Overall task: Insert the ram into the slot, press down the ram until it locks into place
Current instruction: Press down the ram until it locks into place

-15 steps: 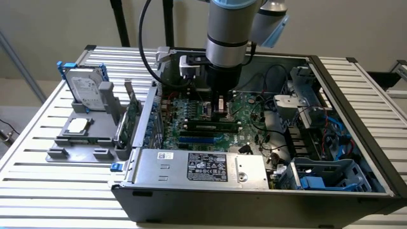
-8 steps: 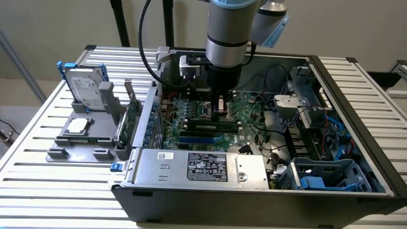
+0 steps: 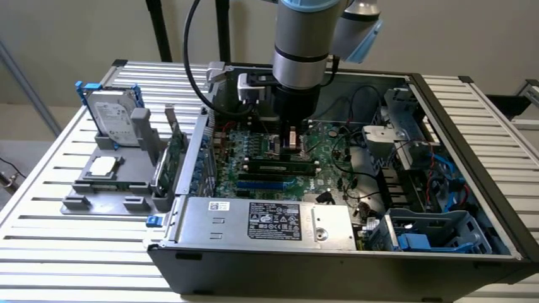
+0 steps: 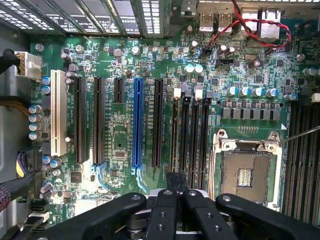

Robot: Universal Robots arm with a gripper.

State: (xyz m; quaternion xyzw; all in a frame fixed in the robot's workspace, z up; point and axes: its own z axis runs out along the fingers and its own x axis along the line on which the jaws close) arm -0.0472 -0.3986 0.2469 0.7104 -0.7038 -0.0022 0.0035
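Open computer case [image 3: 471, 208] on slatted metal table [image 3: 50, 233]; motherboard [image 3: 252, 151] lies flat inside, landmark here. Power supply [image 3: 261, 222] just beside motherboard, against case's near wall. Arm reaches down over motherboard centre. Gripper [image 4: 176, 192] low above board, fingers [image 4: 170, 181] pressed together on nothing, just beyond ram. Ram [image 3: 278, 168] stands on edge in slot [image 3: 276, 172], one of parallel black sockets beside CPU socket [image 4: 246, 172]. Long blue slot [image 4: 137, 125] apart, further along motherboard.
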